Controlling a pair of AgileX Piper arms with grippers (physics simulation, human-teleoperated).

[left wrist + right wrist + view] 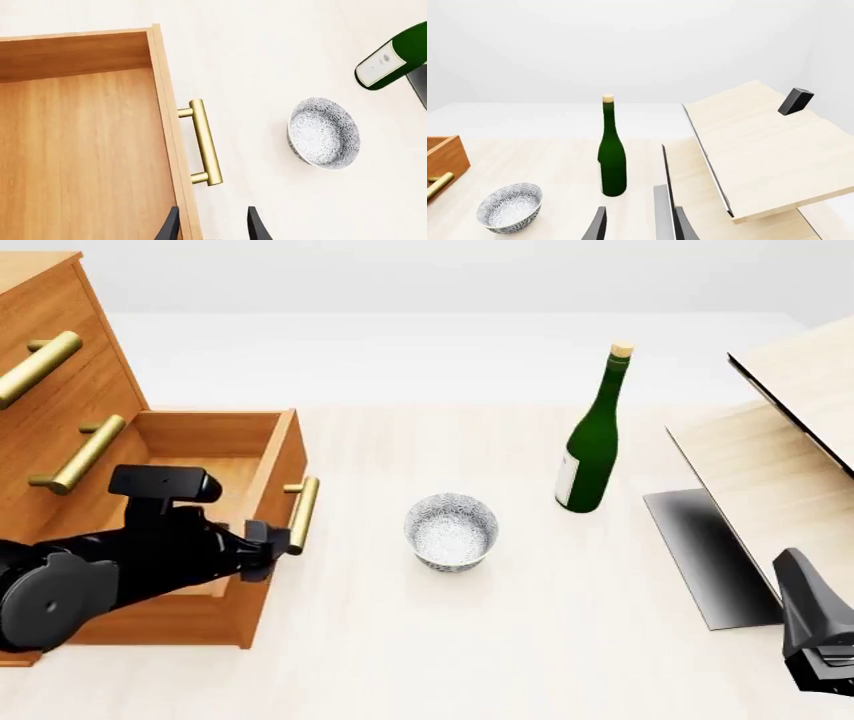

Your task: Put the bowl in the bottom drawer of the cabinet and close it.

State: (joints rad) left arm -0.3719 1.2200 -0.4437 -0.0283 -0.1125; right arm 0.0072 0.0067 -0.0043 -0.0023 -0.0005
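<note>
The bowl [451,530] sits on the bench [441,640] beside the pulled-out bottom drawer [214,540]. The left hand [212,227], fingers parted and empty, shows only its tips; the right hand [638,225] likewise.

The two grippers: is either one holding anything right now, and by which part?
Nothing is held. The left gripper is open, straddling the bottom drawer's front edge near its handle. The right gripper is open too, clear of the bowl.
</note>
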